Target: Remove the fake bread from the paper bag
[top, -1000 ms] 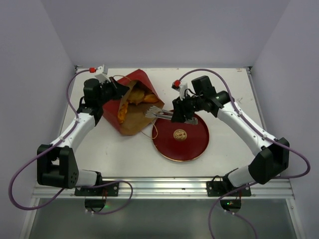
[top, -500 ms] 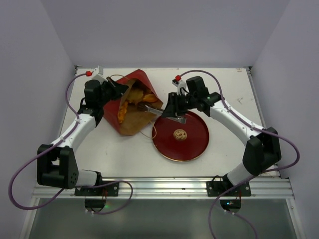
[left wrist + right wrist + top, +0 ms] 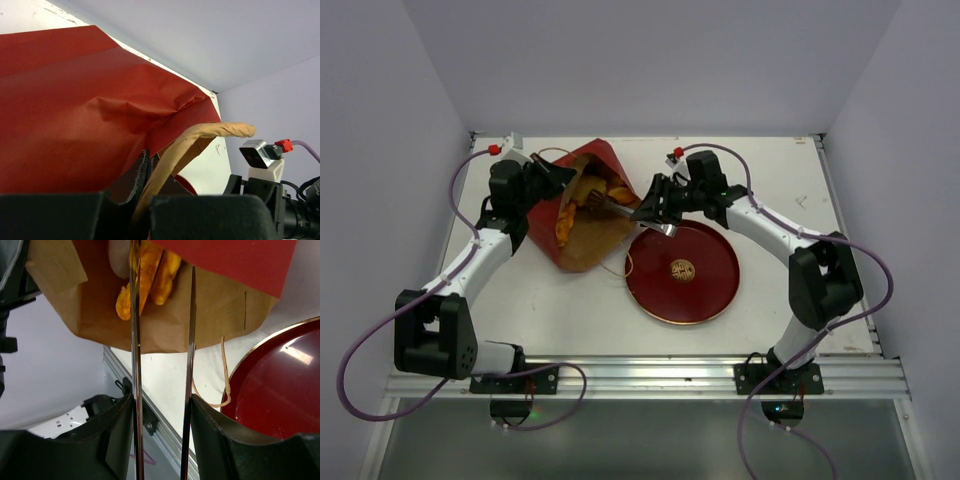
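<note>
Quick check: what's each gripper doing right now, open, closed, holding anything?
Left gripper: shut on the rim of the paper bag.
Right gripper: part open, holding metal tongs that reach into the bag mouth by the fake bread, not closed on it.

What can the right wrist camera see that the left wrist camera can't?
Only the right wrist camera looks into the paper bag. Orange fake bread lies inside it, and the right gripper points metal tongs at the bread with their arms apart. This view also shows the red plate and a thin cord handle.

Only the left wrist camera shows the left gripper up close, its jaws pinching a brown strip of the bag. It also shows the red tab on the other arm.

Both show the bag's red outside and brown paper.
</note>
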### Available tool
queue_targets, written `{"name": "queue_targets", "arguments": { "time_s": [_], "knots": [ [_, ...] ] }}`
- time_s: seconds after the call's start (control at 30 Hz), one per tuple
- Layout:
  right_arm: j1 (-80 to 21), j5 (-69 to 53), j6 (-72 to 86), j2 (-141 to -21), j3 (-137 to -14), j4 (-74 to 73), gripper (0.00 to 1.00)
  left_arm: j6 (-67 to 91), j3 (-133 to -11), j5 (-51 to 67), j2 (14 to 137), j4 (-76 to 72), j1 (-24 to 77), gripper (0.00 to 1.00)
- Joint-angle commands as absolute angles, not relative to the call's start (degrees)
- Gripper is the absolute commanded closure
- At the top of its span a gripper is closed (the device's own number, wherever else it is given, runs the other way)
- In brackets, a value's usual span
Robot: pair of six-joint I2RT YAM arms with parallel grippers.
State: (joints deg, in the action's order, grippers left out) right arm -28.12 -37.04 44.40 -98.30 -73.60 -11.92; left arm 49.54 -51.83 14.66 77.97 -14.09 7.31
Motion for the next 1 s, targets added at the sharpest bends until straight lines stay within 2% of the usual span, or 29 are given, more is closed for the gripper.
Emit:
{"name": "queue_targets", "arguments": {
  "time_s": [0.0,0.73,0.97],
  "knots": [
    [-28.0,-38.8,50.5,-99.5,-74.5,-5.7,0.5,51.9,-53.0,13.8,77.3,-20.2,7.8,1.0],
    [-28.0,-37.3,56.7,-96.6,-68.0,-0.9,0.5,52.4,-53.5,13.4,76.9,-18.9,8.1,1.0],
    [-28.0,-39.1,60.3,-100.7,-69.3,3.9,0.51,52.0,-53.3,13.6,76.1,-18.3,8.2,1.0]
  ]
}}
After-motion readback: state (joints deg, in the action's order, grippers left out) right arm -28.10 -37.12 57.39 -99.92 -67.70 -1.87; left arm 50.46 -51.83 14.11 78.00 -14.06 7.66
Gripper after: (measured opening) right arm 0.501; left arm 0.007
